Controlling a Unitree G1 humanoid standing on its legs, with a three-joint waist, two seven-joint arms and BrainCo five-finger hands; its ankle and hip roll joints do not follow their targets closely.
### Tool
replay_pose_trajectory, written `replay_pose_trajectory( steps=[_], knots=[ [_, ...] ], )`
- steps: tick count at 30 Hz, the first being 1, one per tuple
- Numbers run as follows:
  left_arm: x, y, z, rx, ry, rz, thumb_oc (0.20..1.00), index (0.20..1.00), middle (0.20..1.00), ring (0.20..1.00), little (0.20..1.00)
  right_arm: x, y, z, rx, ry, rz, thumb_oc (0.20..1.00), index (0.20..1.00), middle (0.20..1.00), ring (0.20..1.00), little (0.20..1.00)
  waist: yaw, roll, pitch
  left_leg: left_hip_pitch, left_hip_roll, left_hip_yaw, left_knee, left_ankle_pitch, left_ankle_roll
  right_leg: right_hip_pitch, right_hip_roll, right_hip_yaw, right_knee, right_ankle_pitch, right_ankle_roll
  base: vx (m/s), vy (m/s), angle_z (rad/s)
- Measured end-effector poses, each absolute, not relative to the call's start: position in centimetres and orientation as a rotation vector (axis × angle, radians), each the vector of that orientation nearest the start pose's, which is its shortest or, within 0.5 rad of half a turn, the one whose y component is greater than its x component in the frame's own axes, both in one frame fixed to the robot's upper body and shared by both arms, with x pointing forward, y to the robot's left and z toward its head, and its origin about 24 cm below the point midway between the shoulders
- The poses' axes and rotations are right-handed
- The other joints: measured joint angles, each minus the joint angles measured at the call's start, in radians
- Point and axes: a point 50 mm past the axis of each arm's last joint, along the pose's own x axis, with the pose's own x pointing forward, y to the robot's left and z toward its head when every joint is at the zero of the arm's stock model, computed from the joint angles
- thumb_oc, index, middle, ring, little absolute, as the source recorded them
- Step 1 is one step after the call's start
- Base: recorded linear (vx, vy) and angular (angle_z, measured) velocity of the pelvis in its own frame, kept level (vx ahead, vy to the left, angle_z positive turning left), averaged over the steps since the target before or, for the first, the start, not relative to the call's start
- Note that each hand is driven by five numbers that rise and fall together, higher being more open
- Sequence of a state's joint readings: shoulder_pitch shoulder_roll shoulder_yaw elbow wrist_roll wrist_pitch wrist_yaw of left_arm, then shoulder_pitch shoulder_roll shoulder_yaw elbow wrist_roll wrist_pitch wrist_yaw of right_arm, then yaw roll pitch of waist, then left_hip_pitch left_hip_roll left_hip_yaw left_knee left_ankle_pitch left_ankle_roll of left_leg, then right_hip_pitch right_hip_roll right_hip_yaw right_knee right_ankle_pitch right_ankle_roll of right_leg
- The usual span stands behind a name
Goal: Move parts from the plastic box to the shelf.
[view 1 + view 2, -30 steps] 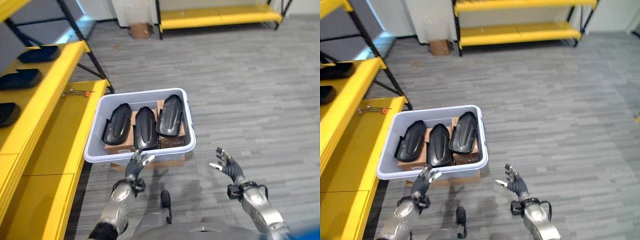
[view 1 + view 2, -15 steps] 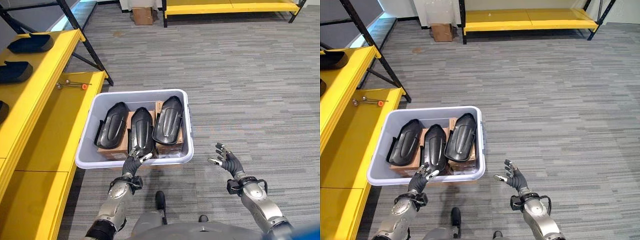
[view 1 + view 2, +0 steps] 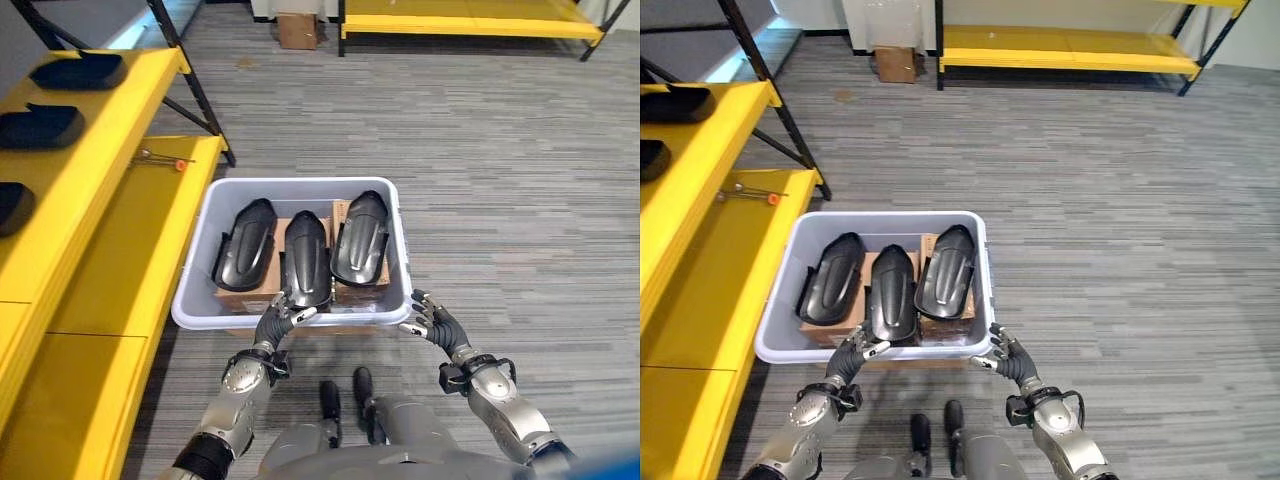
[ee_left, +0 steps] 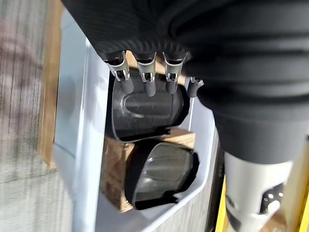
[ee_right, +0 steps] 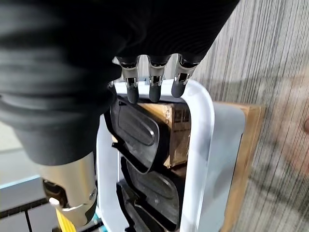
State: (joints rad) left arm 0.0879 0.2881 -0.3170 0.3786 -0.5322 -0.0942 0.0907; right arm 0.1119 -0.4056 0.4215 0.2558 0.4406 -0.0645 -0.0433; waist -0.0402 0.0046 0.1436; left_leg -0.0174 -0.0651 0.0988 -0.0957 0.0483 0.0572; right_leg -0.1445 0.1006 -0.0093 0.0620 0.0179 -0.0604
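Both hands, left hand [image 3: 281, 316] and right hand [image 3: 432, 322], hover with fingers spread by the plastic box [image 3: 392, 238]; the black parts [image 3: 307, 258] look rigid, smooth (probably light), best gripped across their narrow sides.

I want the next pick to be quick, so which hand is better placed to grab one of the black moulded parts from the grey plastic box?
Left. The left hand hangs over the middle black moulded part in the grey plastic box; the right hand is at its corner.

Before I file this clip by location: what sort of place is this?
Probably a warehouse or workshop storeroom: yellow shelf racks on black frames, grey carpet floor, a grey plastic box of black parts.
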Motion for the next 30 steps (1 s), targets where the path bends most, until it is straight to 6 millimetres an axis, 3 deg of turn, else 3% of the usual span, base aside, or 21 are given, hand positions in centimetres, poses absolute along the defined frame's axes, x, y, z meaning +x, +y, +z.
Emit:
replay_pose_trajectory(
  steps=[2,6,8,9,10,11,13,14,15,16,17,20,21,22,23,24,28,30],
  knots=[
    [19.9,17.1,-5.9,-0.184,0.452,-0.004,1.000,1.000,1.000,1.000,1.000,20.0,-17.7,-4.2,0.006,0.412,0.156,1.000,1.000,1.000,1.000,1.000,-0.006,0.008,-0.011,0.018,0.011,-0.006,0.011,-0.011,-0.002,0.058,0.005,-0.022,-0.057,0.011,-0.002,0.06,-0.104,0.15],
    [19.9,17.0,-5.9,-0.185,0.451,-0.007,1.000,1.000,1.000,1.000,1.000,19.9,-18.0,-4.3,0.009,0.416,0.141,1.000,1.000,1.000,1.000,1.000,-0.019,0.007,-0.031,0.041,0.013,-0.029,0.016,-0.020,-0.010,0.110,0.007,-0.050,-0.099,0.016,-0.019,-0.02,-0.092,0.25],
    [20.2,17.0,-5.8,-0.185,0.446,-0.010,1.000,1.000,1.000,1.000,1.000,20.0,-17.8,-4.3,0.011,0.414,0.147,1.000,1.000,1.000,1.000,1.000,-0.018,-0.009,-0.025,-0.005,-0.003,-0.048,0.113,-0.027,-0.038,0.119,-0.012,-0.066,-0.095,0.011,-0.019,-0.13,-0.069,0.43],
    [20.9,16.9,-5.4,-0.182,0.428,-0.018,1.000,1.000,1.000,1.000,1.000,20.1,-17.8,-4.2,0.013,0.409,0.145,1.000,1.000,1.000,1.000,1.000,-0.014,-0.038,-0.008,-0.058,-0.029,-0.053,0.203,-0.009,-0.084,0.117,-0.048,-0.091,-0.088,0.011,-0.041,-0.05,0.005,0.60],
    [21.4,16.8,-5.2,-0.177,0.417,-0.022,1.000,1.000,1.000,1.000,1.000,20.1,-17.9,-4.1,0.015,0.408,0.142,1.000,1.000,1.000,1.000,1.000,-0.019,-0.065,0.009,-0.101,-0.033,-0.012,0.294,-0.030,-0.115,0.113,-0.086,-0.108,-0.090,0.013,-0.071,0.03,0.053,0.69],
    [21.5,16.9,-5.2,-0.173,0.420,-0.019,1.000,1.000,1.000,1.000,1.000,20.3,-17.7,-4.1,0.020,0.402,0.141,1.000,1.000,1.000,1.000,1.000,-0.023,-0.068,0.011,-0.139,0.035,0.040,0.360,-0.053,-0.118,0.116,-0.086,-0.115,-0.097,0.008,-0.061,0.06,0.082,0.41],
    [21.4,17.0,-5.4,-0.170,0.429,-0.015,1.000,1.000,1.000,1.000,1.000,20.4,-17.7,-4.0,0.020,0.398,0.135,1.000,1.000,1.000,1.000,1.000,-0.021,-0.063,0.011,-0.102,0.189,0.015,0.268,-0.045,-0.130,0.114,-0.074,-0.105,-0.091,-0.003,-0.057,0.10,0.179,0.01],
    [21.5,16.6,-5.6,-0.164,0.438,-0.029,1.000,1.000,1.000,1.000,1.000,20.4,-18.2,-4.0,0.025,0.395,0.106,1.000,1.000,1.000,1.000,1.000,-0.027,-0.057,0.008,-0.083,0.275,-0.026,0.195,-0.015,-0.175,0.104,-0.075,-0.100,-0.072,-0.019,-0.017,0.07,0.162,-0.10],
    [22.0,16.0,-5.7,-0.162,0.447,-0.043,1.000,1.000,1.000,1.000,1.000,20.4,-19.0,-4.0,0.031,0.394,0.061,1.000,1.000,1.000,1.000,1.000,-0.027,-0.053,0.007,-0.072,0.367,-0.045,0.132,0.022,-0.224,0.085,-0.075,-0.103,-0.038,-0.029,-0.027,0.06,0.207,-0.06],
    [22.2,15.6,-5.7,-0.175,0.447,-0.045,1.000,1.000,1.000,1.000,1.000,20.4,-19.5,-4.0,0.034,0.395,0.031,1.000,1.000,1.000,1.000,1.000,-0.033,-0.043,0.004,-0.071,0.446,-0.033,0.106,0.027,-0.225,0.067,-0.076,-0.103,-0.006,-0.040,-0.042,0.13,0.321,-0.06],
    [22.3,14.7,-5.7,-0.196,0.443,-0.059,1.000,1.000,1.000,1.000,1.000,20.4,-20.5,-3.8,0.016,0.394,0.002,1.000,1.000,1.000,1.000,1.000,-0.055,-0.028,0.003,-0.068,0.480,-0.024,0.108,0.024,-0.230,0.045,-0.099,-0.100,0.029,-0.051,0.000,0.17,0.407,-0.07],
    [22.2,14.1,-5.5,-0.217,0.433,-0.077,1.000,1.000,1.000,1.000,1.000,20.2,-21.4,-3.8,0.002,0.401,-0.023,1.000,1.000,1.000,1.000,1.000,-0.073,0.049,-0.017,-0.021,0.391,0.008,0.051,0.027,-0.226,0.063,-0.112,-0.093,-0.014,-0.028,0.042,0.18,0.302,-0.08],
    [22.3,14.1,-5.3,-0.217,0.428,-0.078,1.000,1.000,1.000,1.000,1.000,20.0,-21.8,-3.7,-0.003,0.403,-0.035,1.000,1.000,1.000,1.000,1.000,-0.080,0.075,-0.019,-0.003,0.352,0.036,0.039,0.037,-0.212,0.087,-0.113,-0.103,-0.032,-0.021,0.050,0.21,0.316,0.17],
    [22.2,14.1,-5.0,-0.225,0.408,-0.079,1.000,1.000,1.000,1.000,1.000,19.5,-21.9,-3.7,-0.002,0.405,-0.042,1.000,1.000,1.000,1.000,1.000,-0.072,0.136,-0.038,0.035,0.282,0.060,0.002,0.033,-0.170,0.109,-0.102,-0.110,-0.046,-0.024,0.070,0.17,0.277,0.20],
    [21.9,15.1,-5.1,-0.203,0.413,-0.063,1.000,1.000,1.000,1.000,1.000,19.2,-21.0,-4.3,0.034,0.420,-0.040,1.000,1.000,1.000,1.000,1.000,-0.058,0.108,-0.044,0.042,0.257,0.076,-0.005,0.027,-0.159,0.114,-0.139,-0.100,-0.038,-0.035,0.098,0.18,0.325,0.09],
    [21.4,16.0,-5.4,-0.174,0.429,-0.053,1.000,1.000,1.000,1.000,1.000,19.0,-20.3,-4.6,0.059,0.428,-0.033,1.000,1.000,1.000,1.000,1.000,-0.046,0.077,-0.038,0.049,0.205,0.087,-0.005,0.011,-0.133,0.115,-0.191,-0.088,-0.031,-0.036,0.123,0.11,0.221,0.05],
    [21.2,17.4,-5.4,-0.129,0.441,-0.040,1.000,1.000,1.000,1.000,1.000,19.2,-19.6,-4.6,0.083,0.421,-0.031,1.000,1.000,1.000,1.000,1.000,-0.021,0.028,-0.039,0.034,0.115,0.085,0.001,0.001,-0.085,0.115,-0.280,-0.086,-0.064,-0.012,0.171,0.06,0.119,0.13],
    [21.2,17.9,-5.3,-0.099,0.438,-0.037,1.000,1.000,1.000,1.000,1.000,20.0,-19.3,-3.8,0.089,0.381,-0.020,1.000,1.000,1.000,1.000,1.000,-0.018,0.021,-0.040,0.028,0.093,0.086,0.001,-0.001,-0.078,0.128,-0.302,-0.084,-0.101,0.005,0.196,0.02,0.055,0.08]
  ],
)
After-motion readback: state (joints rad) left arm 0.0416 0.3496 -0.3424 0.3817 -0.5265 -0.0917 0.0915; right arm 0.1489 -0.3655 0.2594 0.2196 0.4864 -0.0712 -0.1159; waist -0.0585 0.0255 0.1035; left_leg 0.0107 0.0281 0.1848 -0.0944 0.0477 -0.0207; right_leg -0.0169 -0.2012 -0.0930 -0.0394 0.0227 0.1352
